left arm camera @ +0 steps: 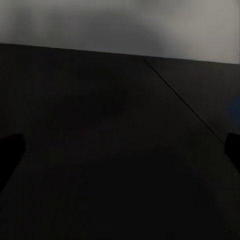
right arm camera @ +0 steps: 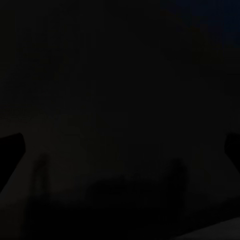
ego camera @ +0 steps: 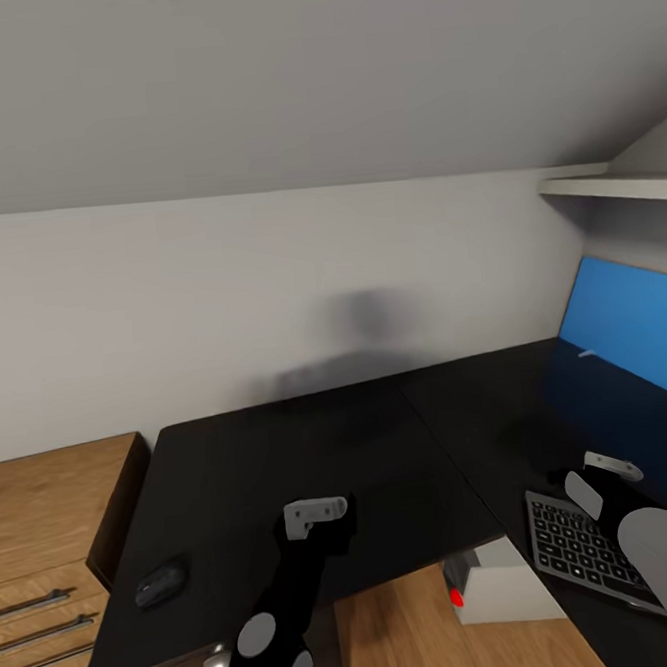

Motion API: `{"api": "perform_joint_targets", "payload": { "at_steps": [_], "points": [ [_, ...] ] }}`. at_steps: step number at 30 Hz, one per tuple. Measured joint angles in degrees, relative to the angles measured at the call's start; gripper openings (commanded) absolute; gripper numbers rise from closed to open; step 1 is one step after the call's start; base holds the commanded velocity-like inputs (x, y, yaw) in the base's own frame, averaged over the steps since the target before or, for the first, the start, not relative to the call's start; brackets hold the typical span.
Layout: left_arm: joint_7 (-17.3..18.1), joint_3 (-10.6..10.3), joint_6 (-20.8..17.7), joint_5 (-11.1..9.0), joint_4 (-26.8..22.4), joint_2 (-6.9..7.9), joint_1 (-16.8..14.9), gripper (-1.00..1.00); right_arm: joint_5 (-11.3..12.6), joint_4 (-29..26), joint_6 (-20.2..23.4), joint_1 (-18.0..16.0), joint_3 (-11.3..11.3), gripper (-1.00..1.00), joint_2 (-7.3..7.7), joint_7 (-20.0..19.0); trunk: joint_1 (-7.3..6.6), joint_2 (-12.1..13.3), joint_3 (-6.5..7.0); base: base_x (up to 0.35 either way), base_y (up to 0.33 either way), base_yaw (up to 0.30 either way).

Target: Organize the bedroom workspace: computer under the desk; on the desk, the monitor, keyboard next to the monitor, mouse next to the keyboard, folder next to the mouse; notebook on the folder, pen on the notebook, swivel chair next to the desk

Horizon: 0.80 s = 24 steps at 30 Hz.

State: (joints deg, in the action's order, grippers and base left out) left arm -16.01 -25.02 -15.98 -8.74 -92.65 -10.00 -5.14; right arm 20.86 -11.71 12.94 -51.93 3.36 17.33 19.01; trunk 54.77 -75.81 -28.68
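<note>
The keyboard (ego camera: 583,547) lay flat on the right wing of the desk (ego camera: 313,455), its long axis running from near the desk's inner corner out toward the robot, just under and beside the right gripper (ego camera: 610,472). The mouse (ego camera: 160,584) sat near the desk's left front edge, well left of the left gripper (ego camera: 318,515). Both grippers' fingers (left arm camera: 11,150) stood wide apart, holding nothing. The computer (ego camera: 494,587) stood on the floor below the desk's inner corner
</note>
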Motion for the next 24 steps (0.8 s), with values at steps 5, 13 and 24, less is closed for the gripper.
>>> {"api": "perform_joint_targets", "payload": {
  "at_steps": [5, 13, 24],
  "points": [
    [0.0, -1.32, 0.15, 0.0, 0.03, 0.0, 0.0, 1.0, 0.0, -0.01, 0.04, 0.0, 0.0, 1.0, 0.0, 0.0, 1.1, -2.01, -0.9, 0.0, 0.0, 0.0],
    [0.04, -2.45, -0.23, 0.02, 0.09, 0.34, 0.01, 1.0, -0.03, -0.52, -0.2, -0.05, -0.05, 1.0, -0.01, -0.02, 2.85, -5.23, -2.32, 0.0, 0.0, 0.0],
    [0.14, -2.57, -1.69, 0.02, 0.28, 0.47, 0.01, 1.0, -0.08, -0.52, -0.23, -0.05, -0.11, 1.0, -0.01, -0.01, 2.86, -5.24, -2.33, 0.0, 0.0, 0.0]
  ]
}}
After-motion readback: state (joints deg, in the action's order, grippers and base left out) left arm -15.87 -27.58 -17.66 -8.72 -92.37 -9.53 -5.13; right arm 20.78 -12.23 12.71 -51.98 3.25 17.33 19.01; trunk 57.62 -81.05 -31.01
